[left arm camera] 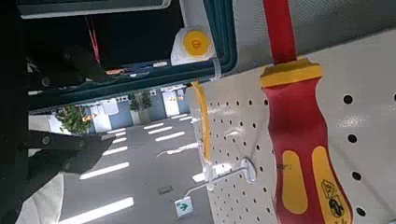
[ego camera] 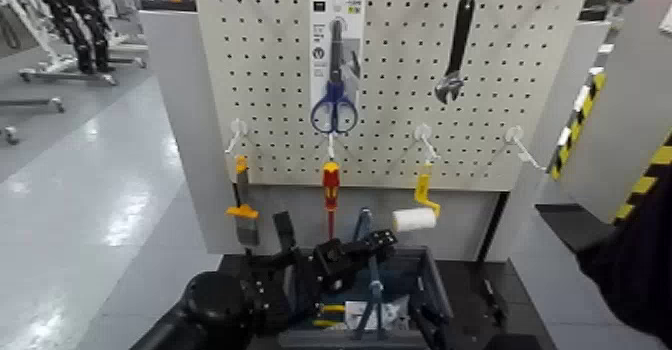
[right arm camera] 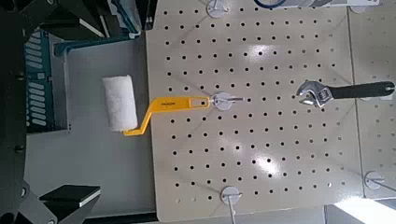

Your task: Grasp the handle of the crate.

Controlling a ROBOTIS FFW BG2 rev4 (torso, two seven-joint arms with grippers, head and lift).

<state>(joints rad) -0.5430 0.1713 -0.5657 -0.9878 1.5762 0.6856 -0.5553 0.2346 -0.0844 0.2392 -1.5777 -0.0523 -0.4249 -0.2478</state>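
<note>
Left gripper (ego camera: pixel 348 253), black, over the crate, right at the raised handle and overlapping it in the head view; can't tell whether it's open, shut or clamped. Handle (ego camera: pixel 375 287): slim blue-grey plastic bail bar, standing up over the crate (ego camera: pixel 435 279), a dark blue-grey rectangular plastic basket below the pegboard (ego camera: pixel 390 74), off-white perforated panel. Right gripper (right arm camera: pixel 98 105), black, near the crate on the robot's right, jaws apart, nothing between them. Red-and-yellow screwdriver (ego camera: pixel 331 186) hangs near the left gripper; paint roller (ego camera: pixel 415 219), white sleeve, yellow frame, hangs to its right. Blue-handled scissors (ego camera: pixel 335 109) and black-handled adjustable wrench (ego camera: pixel 456 49) higher up.
</note>
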